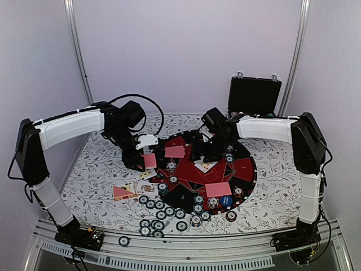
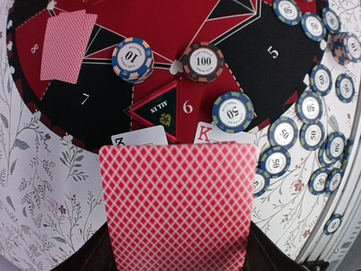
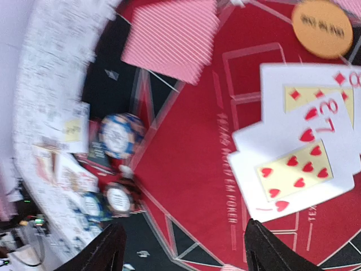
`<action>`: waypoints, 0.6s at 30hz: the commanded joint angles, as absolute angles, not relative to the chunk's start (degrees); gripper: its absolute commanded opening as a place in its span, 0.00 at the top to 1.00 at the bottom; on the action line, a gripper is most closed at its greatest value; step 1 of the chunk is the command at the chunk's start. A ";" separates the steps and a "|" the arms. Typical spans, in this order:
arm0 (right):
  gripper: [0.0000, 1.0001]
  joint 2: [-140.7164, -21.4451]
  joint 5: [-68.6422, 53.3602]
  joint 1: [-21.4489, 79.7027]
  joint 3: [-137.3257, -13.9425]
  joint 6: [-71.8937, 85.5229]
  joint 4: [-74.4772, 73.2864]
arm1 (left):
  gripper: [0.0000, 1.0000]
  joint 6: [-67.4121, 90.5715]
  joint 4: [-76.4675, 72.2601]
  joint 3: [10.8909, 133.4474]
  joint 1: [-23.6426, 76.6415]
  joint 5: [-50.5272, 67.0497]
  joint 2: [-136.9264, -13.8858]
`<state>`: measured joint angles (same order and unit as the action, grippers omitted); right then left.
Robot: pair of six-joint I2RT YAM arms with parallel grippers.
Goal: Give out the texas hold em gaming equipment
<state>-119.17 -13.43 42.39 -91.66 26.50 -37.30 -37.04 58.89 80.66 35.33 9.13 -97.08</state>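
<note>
Pale walls close in a floral tabletop (image 1: 90, 169). A round red-and-black mat (image 1: 242, 169) lies right of its middle, and a black case (image 1: 254, 96) stands open at the far edge.

My left gripper (image 1: 145, 160) hovers at the mat's left rim, clamped on a deck of red-backed cards (image 2: 177, 203) held back-up. In the left wrist view that deck fills the lower frame and hides my fingertips. Past it on the mat lie a 10 chip (image 2: 132, 59), a 100 chip (image 2: 203, 62) and a 50 chip (image 2: 233, 111), spread around a triangular ALL IN marker (image 2: 158, 110). A face-up king (image 2: 217, 134) peeks out just beyond the held deck's top edge, and face-down cards (image 2: 66, 45) rest in the section marked 8. A loose crowd of chips (image 2: 309, 107) is scattered on the tabletop off the mat's near rim.

My right gripper (image 3: 183, 237) hangs over the mat's middle, spread wide with nothing between its fingers (image 3: 104, 248). Its wrist view is blurred. Under it a heart card (image 3: 296, 169) overlaps a diamond card (image 3: 293, 93), both face-up. An orange disc (image 3: 322, 25) sits near them, and another face-down card (image 3: 172, 36) lies well apart.
</note>
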 commanded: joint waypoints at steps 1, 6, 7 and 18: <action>0.23 -112.72 -34.55 41.92 -90.10 35.94 -16.09 | 0.51 -36.78 59.11 82.74 34.73 10.45 -96.76; 0.22 -116.95 -47.15 42.95 -88.50 45.31 -1.29 | 0.51 -36.68 58.89 83.29 34.80 10.38 -96.72; 0.21 -117.85 -48.71 43.26 -88.63 46.92 1.61 | 0.51 -36.65 58.82 83.38 34.80 10.37 -96.73; 0.21 -125.73 -54.14 45.32 -90.54 54.88 9.17 | 0.51 -36.34 58.67 84.54 34.73 10.87 -96.85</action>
